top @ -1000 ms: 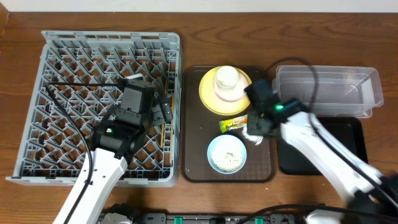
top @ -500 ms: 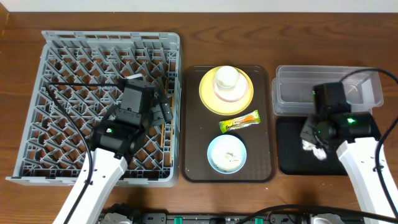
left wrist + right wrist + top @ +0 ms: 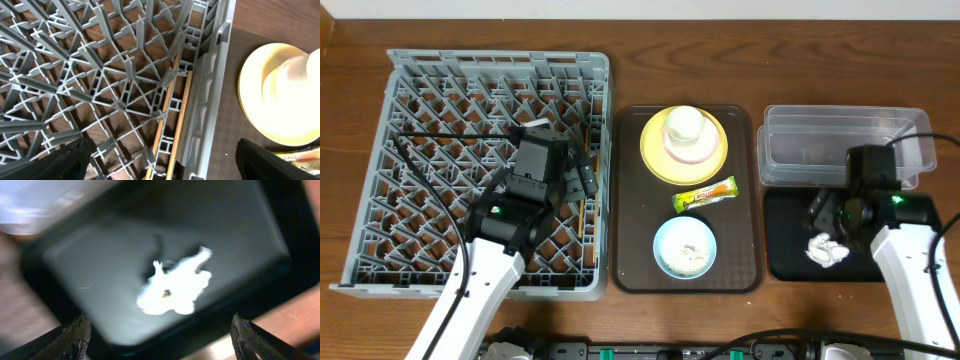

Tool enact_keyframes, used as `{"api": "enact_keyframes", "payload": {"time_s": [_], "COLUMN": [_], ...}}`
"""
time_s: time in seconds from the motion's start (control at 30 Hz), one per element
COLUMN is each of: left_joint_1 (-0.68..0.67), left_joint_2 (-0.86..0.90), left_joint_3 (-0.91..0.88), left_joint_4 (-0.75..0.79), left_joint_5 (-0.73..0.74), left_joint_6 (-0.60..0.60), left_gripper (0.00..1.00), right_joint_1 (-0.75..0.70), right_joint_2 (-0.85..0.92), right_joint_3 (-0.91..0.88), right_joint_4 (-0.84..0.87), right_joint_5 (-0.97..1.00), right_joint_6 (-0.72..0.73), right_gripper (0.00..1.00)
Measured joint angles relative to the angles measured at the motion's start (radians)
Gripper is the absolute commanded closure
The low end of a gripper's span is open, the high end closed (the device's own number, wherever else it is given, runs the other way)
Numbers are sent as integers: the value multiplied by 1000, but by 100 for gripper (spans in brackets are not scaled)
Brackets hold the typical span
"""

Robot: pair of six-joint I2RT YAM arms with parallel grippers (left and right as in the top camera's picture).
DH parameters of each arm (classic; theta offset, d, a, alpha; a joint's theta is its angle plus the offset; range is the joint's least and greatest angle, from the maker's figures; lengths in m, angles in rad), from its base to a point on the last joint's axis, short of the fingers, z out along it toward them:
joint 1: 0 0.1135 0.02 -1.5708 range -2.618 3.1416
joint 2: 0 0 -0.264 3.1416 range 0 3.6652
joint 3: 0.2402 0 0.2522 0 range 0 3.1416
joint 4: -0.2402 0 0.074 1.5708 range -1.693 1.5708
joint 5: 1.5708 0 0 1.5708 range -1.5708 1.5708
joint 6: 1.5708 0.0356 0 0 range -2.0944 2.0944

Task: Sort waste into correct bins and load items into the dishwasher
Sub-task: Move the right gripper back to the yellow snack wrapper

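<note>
1. Overhead view: the grey dish rack [image 3: 500, 62] is seen on the left of the wooden surface [image 3: 670, 70]. The brown serving tray [image 3: 632, 200] is in the middle. The clear plastic tub [image 3: 840, 130] and the black tray [image 3: 785, 262] are set just beside each other on the right.
2. The left tool [image 3: 582, 182] is held over the right part of the rack. The chopsticks [image 3: 581, 215] are laid in the rack near it, along the right wall.
3. On the serving tray, the yellow plate [image 3: 655, 160] carries a white bowl [image 3: 688, 152] with what appears to be a small white cup [image 3: 685, 122] on top. The snack wrapper [image 3: 705, 195] is laid below the plate. The light blue bowl [image 3: 665, 232] holds beige food scraps [image 3: 688, 252].
4. The right tool [image 3: 828, 218] is held over the black tray. The crumpled tissue [image 3: 827, 250] is lying on that tray just beside it.
5. Left wrist view: the fingers [image 3: 45, 162] are spread wide and nothing is gripped. The chopsticks are seen side by side against the inside of the rack wall, with the yellow plate beyond it.
6. Right wrist view: the picture is blurred. The fingers [image 3: 75, 335] are spread wide and nothing is held. The tissue is lying loose on the black tray, apart from both fingers. A corner of the clear tub is seen at the upper left.
</note>
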Motion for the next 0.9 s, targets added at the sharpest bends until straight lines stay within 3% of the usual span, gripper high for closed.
{"api": "enact_keyframes", "payload": {"time_s": [0.07, 0.2, 0.43, 0.7, 0.9], "left_joint_1": [0, 0, 0, 0, 0], "left_joint_2": [0, 0, 0, 0, 0], "left_joint_3": [0, 0, 0, 0, 0], "left_joint_4": [0, 0, 0, 0, 0], "left_joint_5": [0, 0, 0, 0, 0], "left_joint_6": [0, 0, 0, 0, 0], "left_gripper": [7, 7, 7, 7, 7], "right_joint_1": [0, 44, 268, 541, 596], "right_joint_2": [-1, -1, -1, 0, 1], "right_joint_3": [31, 42, 26, -97, -176], "right_joint_4": [10, 68, 203, 436, 515], "right_joint_5": [-102, -335, -355, -133, 0], "right_joint_6": [-27, -78, 0, 210, 301], "right_gripper": [22, 56, 51, 60, 64]}}
